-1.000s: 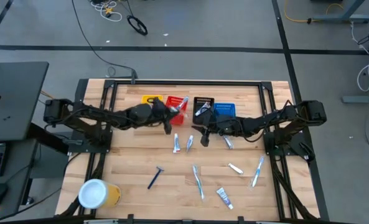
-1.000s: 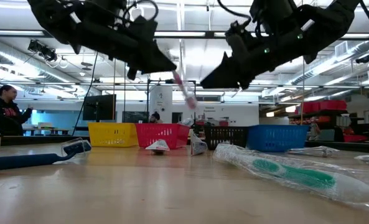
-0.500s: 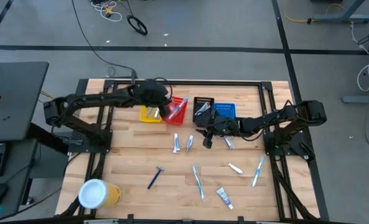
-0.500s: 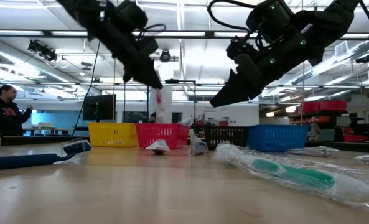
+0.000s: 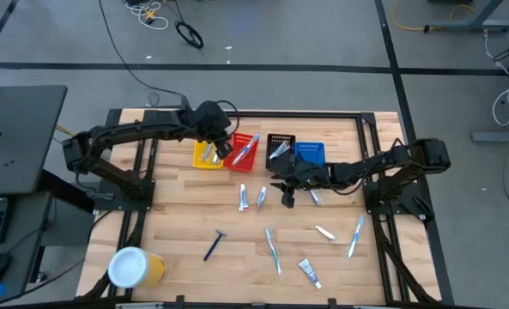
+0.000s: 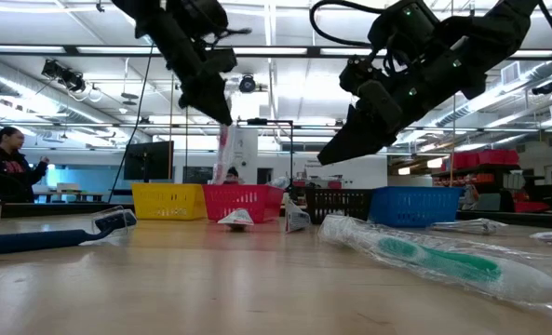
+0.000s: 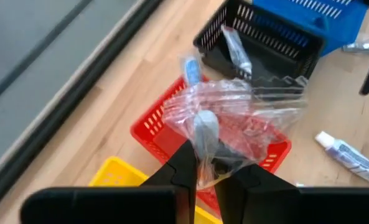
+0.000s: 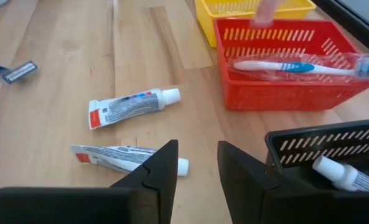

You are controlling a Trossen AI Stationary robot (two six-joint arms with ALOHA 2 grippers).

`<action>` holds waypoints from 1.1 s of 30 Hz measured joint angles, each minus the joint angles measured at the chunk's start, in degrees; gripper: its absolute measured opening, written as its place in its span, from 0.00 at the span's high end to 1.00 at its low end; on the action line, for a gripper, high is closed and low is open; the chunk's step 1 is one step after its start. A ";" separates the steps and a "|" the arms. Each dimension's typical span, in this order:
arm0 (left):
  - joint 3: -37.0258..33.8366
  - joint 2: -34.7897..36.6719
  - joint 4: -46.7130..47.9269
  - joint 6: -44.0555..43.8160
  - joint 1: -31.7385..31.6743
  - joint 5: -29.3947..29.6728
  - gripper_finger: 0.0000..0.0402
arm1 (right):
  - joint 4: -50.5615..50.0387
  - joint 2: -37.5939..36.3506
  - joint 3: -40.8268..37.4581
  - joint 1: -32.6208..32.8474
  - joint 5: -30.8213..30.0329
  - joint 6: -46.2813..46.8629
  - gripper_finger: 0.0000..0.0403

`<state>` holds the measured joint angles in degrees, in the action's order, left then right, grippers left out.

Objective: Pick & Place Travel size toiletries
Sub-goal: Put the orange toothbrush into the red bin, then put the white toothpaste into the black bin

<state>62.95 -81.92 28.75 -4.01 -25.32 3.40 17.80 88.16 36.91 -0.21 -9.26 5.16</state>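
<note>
Clear wrap crinkles around the toothbrush [image 7: 204,134] that the left gripper [image 7: 204,167] pinches between its closed fingers, holding it above the red bin [image 5: 241,153] at the back of the table [image 5: 177,223]. In the low view the wrapped brush [image 6: 225,149] hangs nearly upright over that bin [image 6: 243,202], under the left gripper [image 6: 215,104]. One toothbrush [image 8: 290,66] already lies across the red bin.

Beside it stand a yellow bin [image 5: 206,155], a black bin [image 5: 280,146] with a tube [image 8: 336,172] inside, and a blue bin [image 5: 310,152].

The right gripper [image 5: 287,194] hovers in front of the black bin with its fingers [image 8: 162,171] parted and nothing between them. Two toothpaste tubes lie just ahead of it on the wood, one [image 8: 133,104] nearer the red bin and one [image 8: 128,158] close to the fingers.

More toiletries are scattered toward the front: a blue razor [image 5: 215,244], a toothbrush [image 5: 273,250], another tube [image 5: 309,272], a small packet [image 5: 324,232] and a toothbrush [image 5: 355,236] near the right edge. A yellow cup [image 5: 136,268] stands at the front left corner.
</note>
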 joint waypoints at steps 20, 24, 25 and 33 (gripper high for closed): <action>-0.51 -11.07 -6.21 1.58 -0.81 -0.29 0.62 | 0.83 0.02 0.00 0.59 0.31 0.61 0.69; -0.49 -10.73 -8.44 3.95 -0.90 0.89 0.54 | 0.83 0.02 0.00 0.59 0.52 1.88 0.69; -0.49 -10.28 -8.46 4.57 -0.90 0.97 0.53 | 0.82 0.02 0.00 0.57 0.74 1.29 0.69; -0.45 -3.92 -8.60 7.05 0.54 2.14 0.53 | 0.79 0.02 0.00 -0.44 2.93 -1.08 0.64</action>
<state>62.50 -85.83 20.16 3.04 -24.78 5.54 18.59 88.18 36.91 -0.65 -6.33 4.08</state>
